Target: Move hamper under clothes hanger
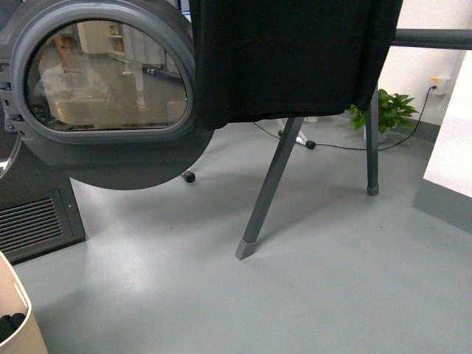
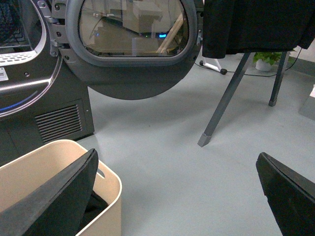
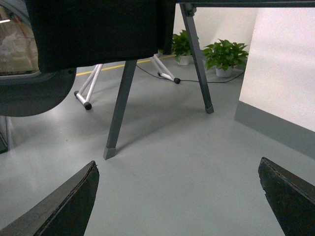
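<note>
The beige hamper [image 1: 21,313] stands on the floor at the near left, only its corner showing in the front view. In the left wrist view the hamper's rim [image 2: 112,181] is close by, with dark clothes [image 2: 97,205] inside. My left gripper [image 2: 177,160] is open, one finger [image 2: 59,196] over the hamper's opening and the other over bare floor. The clothes hanger [image 1: 269,184] stands ahead to the right on slanted grey legs, and a black cloth [image 1: 287,59] hangs from its bar. My right gripper [image 3: 178,164] is open above the floor, facing the hanger's leg [image 3: 119,105].
The dark grey dryer [image 1: 44,199] stands at the left with its round door [image 1: 103,88] swung open over the floor. A white-legged stand [image 3: 88,88], a cable and potted plants [image 1: 387,110] lie behind the hanger. A white wall block [image 1: 451,147] stands at the right.
</note>
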